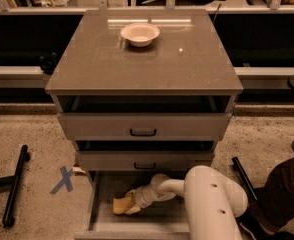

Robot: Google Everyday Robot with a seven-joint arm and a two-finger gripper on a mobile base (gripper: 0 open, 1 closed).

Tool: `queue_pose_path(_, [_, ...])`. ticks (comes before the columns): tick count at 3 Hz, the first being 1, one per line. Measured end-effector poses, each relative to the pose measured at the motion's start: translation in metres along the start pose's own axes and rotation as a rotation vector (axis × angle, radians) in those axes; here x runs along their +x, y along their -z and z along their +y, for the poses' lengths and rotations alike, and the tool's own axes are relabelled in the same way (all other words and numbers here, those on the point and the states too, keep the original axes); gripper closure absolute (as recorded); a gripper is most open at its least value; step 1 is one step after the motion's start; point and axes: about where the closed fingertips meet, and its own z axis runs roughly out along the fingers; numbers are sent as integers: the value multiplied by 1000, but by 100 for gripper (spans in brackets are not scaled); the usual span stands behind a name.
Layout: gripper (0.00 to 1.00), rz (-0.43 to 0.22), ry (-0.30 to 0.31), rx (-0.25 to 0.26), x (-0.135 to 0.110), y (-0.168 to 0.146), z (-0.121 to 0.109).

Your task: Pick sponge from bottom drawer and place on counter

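The bottom drawer (103,194) is pulled open below two upper drawers. The yellow-tan sponge (119,206) lies on its grey floor, left of centre. My gripper (134,202) reaches into the drawer from the right on the white arm (212,199) and is right against the sponge's right side. The counter (152,64) is the grey-brown top of the cabinet, well above the gripper.
A cream bowl (140,34) stands at the back middle of the counter. The middle drawer (144,160) and top drawer (143,126) overhang the bottom one, both slightly open. A blue X (63,179) and a black bar (14,184) are on the floor at left.
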Motion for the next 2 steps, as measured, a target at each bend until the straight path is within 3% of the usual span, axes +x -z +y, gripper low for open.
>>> queue_pose_path(1, [80,-6,25,15,-6,14,-1])
queue_pose_path(2, [100,-63,69,56,-19,56,11])
